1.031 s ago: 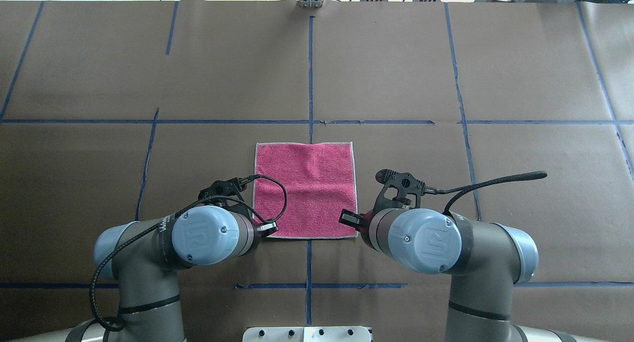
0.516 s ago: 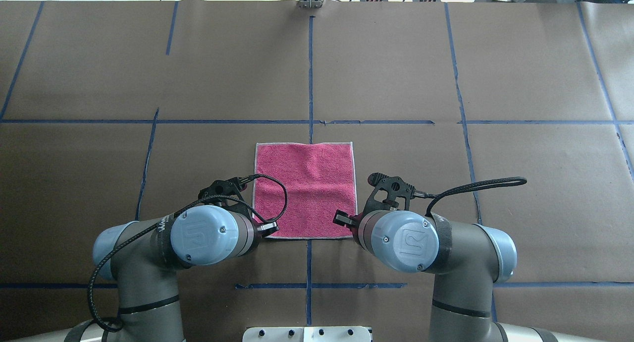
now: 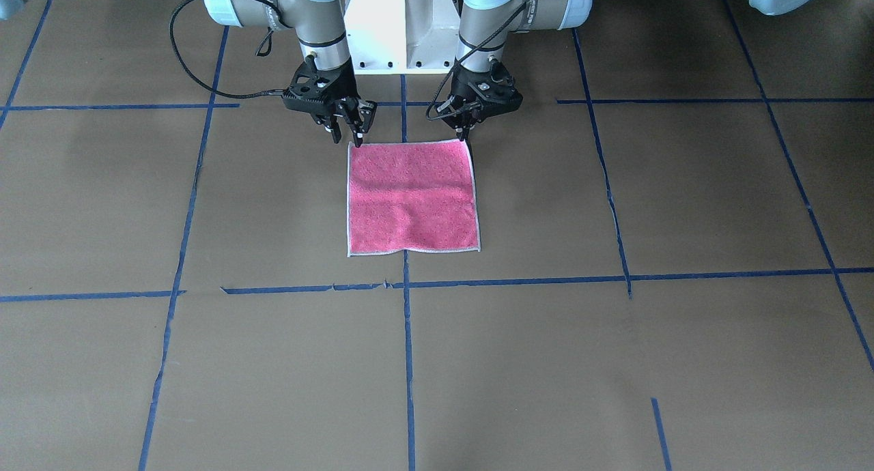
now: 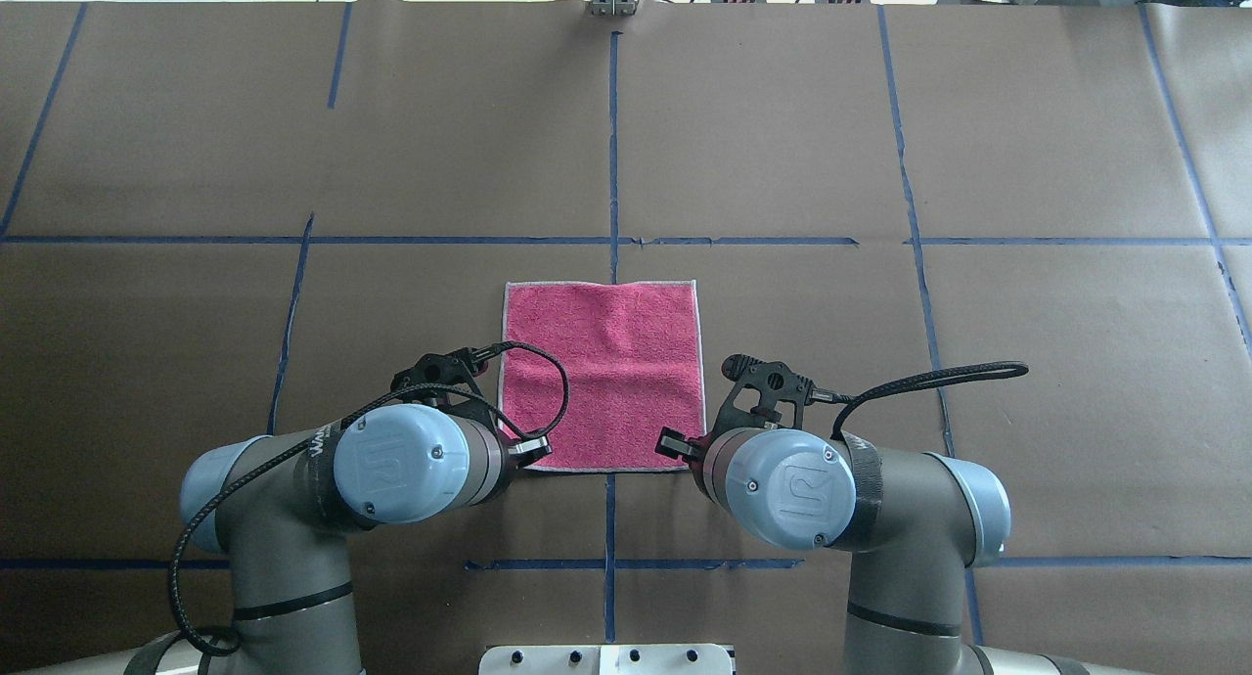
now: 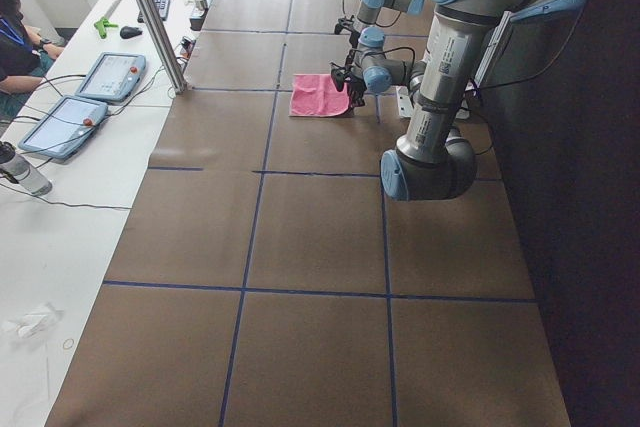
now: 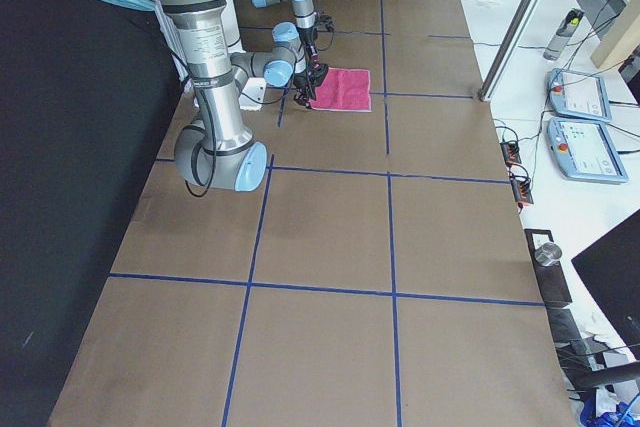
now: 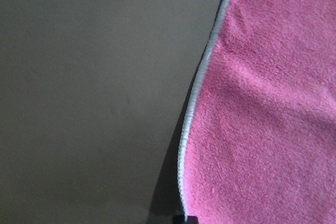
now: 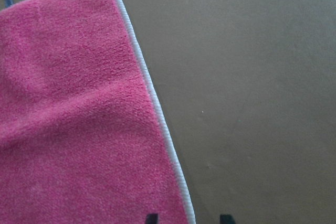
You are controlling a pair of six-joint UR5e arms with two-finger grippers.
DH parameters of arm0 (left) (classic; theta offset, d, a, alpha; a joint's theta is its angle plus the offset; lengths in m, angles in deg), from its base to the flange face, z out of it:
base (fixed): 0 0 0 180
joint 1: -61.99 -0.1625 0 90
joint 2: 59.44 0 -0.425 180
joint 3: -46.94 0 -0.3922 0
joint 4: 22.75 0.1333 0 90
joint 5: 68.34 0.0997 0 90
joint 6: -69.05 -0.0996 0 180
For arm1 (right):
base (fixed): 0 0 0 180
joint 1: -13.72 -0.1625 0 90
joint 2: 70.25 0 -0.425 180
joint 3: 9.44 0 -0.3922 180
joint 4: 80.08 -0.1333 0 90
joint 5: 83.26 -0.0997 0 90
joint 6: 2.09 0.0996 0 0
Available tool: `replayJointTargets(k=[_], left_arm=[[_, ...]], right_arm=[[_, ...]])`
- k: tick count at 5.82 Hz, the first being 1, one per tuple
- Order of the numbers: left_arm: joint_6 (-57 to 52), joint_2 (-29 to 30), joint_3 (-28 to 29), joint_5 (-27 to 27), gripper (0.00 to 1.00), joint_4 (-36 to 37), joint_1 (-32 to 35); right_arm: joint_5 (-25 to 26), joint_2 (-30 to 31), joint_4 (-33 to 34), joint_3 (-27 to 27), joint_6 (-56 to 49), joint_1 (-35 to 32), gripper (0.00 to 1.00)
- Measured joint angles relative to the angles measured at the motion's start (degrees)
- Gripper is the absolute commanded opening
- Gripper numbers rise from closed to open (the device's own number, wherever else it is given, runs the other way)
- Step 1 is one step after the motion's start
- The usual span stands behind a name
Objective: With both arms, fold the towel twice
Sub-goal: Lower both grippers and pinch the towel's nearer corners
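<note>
Left end effector (image 3: 468, 135) looks pinched shut on the near corner of the towel (image 3: 410, 198); right end effector (image 3: 347, 134) stands open, fingertips straddling the other near corner's pale edging; towel lies flat, pink face up, mid-worktop (image 3: 205, 362).

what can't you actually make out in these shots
Left gripper grip on the towel: in the overhead view its own wrist hides the fingertips, and the left wrist view cuts them off at the bottom edge.
Towel's underside: it lies flat, pink face up, in every view.
Both side views: the left gripper and right gripper are too small to judge.
</note>
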Motion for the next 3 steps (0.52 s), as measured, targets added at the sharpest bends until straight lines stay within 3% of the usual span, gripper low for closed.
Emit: replayJointTargets(k=[3], left_arm=[[0.0,-0.1,0.0,0.0,0.0,0.0,0.0]], right_arm=[[1.2,-0.2,-0.3,-1.1,0.6,0.6,0.41]])
